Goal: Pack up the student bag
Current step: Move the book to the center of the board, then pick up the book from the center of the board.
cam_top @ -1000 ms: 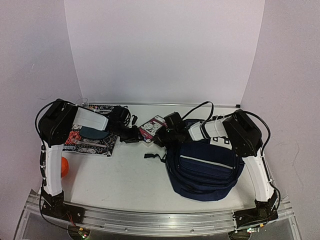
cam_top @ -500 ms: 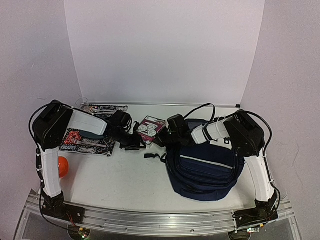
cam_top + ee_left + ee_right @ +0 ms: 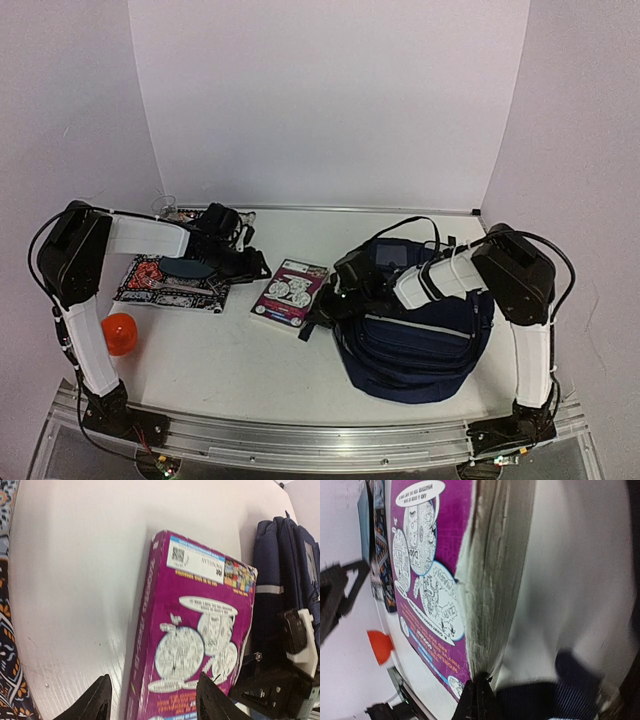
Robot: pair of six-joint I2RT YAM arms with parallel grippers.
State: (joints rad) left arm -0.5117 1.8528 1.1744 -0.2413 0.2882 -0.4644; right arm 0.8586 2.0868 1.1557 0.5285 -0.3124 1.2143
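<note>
Navy-blue cloth marks the student bag (image 3: 420, 345), which sits on the right half of the bench (image 3: 240, 365) under the right arm's forearm, its grey-white stripe facing the near edge. Just to its left a magenta book (image 3: 290, 293) with white cartoon drawings lies flat on the bench, cover up. The right jaws are closed tight, their tips at the book's corner nearest the bag; in the right wrist view they meet right at the bottom of the page edge, and it is not clear whether they pinch anything. The left jaws stand apart with nothing between them, near the book's far left corner and not touching it; the left wrist view shows both dark fingertips (image 3: 100, 702) above the bench. A patterned black mat (image 3: 150, 285) lies at the left, with an orange ball (image 3: 119, 333) nearer the edge.
</note>
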